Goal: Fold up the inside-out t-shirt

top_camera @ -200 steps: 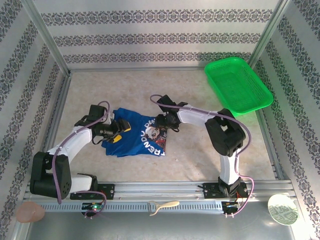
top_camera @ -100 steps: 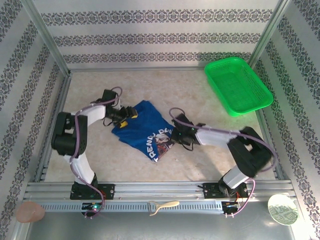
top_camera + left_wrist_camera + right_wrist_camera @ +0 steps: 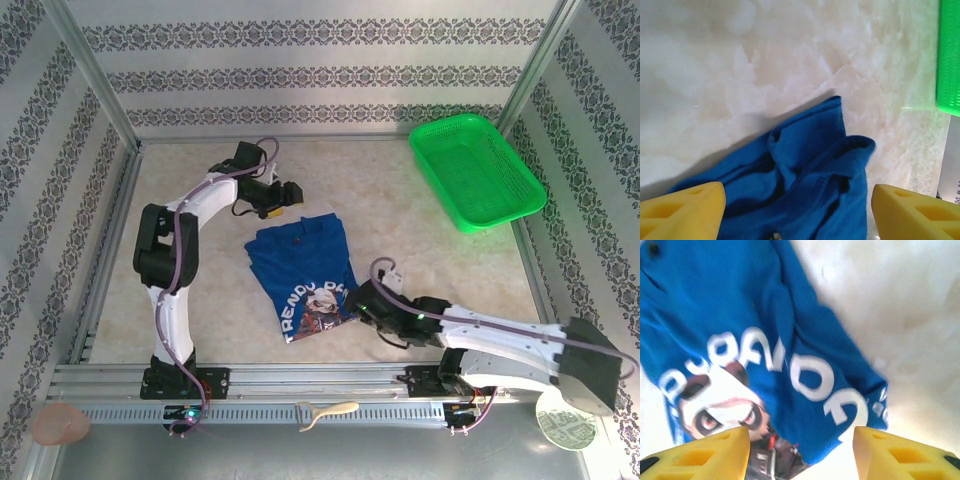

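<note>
The royal-blue short-sleeved t-shirt [image 3: 305, 265] is being seen as soft, matt cloth with little folds. Its white printed letters [image 3: 790, 372] are being shown as a smooth, flat print. The pale, cloudy, stone-like table top [image 3: 400, 230] is being seen as smooth with a faint shine. The bright green mesh basket [image 3: 475, 170] is being shown as shiny plastic full of tiny holes. The blocky yellow fingers [image 3: 682, 212] are being seen as smooth, matt plastic. The grey near-edge rail [image 3: 320, 378] is being shown as bare metal.
</note>
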`<action>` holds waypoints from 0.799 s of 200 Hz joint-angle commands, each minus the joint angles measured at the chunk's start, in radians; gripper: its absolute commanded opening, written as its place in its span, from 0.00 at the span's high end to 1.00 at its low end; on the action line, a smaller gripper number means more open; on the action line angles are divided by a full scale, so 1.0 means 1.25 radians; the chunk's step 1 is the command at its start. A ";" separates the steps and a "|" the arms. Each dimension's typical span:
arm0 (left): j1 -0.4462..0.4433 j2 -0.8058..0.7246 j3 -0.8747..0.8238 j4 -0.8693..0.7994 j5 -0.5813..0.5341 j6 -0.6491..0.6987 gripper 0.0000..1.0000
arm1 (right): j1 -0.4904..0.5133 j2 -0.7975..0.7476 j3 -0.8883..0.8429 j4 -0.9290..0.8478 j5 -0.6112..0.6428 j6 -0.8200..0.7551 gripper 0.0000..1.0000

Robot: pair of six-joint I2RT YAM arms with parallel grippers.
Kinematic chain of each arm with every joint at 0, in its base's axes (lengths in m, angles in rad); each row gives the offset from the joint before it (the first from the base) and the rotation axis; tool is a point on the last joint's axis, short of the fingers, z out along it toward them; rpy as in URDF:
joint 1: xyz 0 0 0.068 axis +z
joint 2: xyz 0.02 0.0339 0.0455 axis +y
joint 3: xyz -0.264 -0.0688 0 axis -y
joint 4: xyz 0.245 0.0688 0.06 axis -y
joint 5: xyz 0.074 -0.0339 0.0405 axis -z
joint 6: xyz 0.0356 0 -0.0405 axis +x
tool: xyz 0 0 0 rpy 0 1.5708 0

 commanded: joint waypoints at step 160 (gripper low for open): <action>0.047 -0.309 -0.468 0.083 -0.151 -0.160 0.16 | -0.468 0.706 0.590 0.107 -0.499 -0.715 0.32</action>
